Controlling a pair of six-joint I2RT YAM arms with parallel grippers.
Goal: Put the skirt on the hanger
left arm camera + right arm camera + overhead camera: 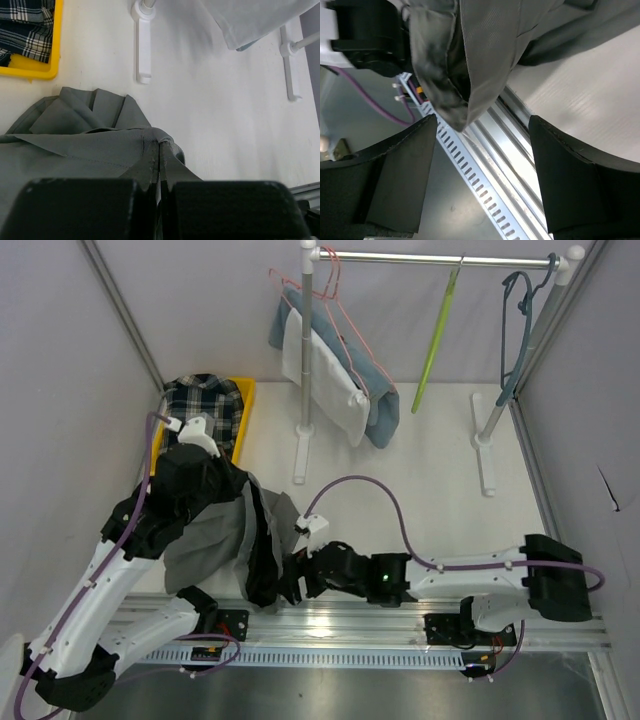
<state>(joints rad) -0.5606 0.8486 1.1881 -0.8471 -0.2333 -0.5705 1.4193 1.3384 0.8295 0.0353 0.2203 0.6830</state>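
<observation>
The grey skirt (215,540) hangs lifted off the table at the near left, and its dark lower corner (455,100) dangles over the front rail. My left gripper (160,182) is shut on a seamed fold of the skirt (100,150); in the top view the left gripper (222,483) is above the cloth. My right gripper (482,121) is open wide just below the skirt's hanging corner without touching it; in the top view the right gripper (289,580) is beside the dark hem. A green hanger (437,332) and a blue hanger (518,325) hang bare on the rack rod (440,257).
A pink hanger (338,302) at the rack's left end carries white and blue cloths (340,380). A yellow bin (246,405) with a plaid shirt (205,405) sits at the far left. The rack's white feet (303,445) stand on the table. A slotted metal rail (485,165) runs along the near edge.
</observation>
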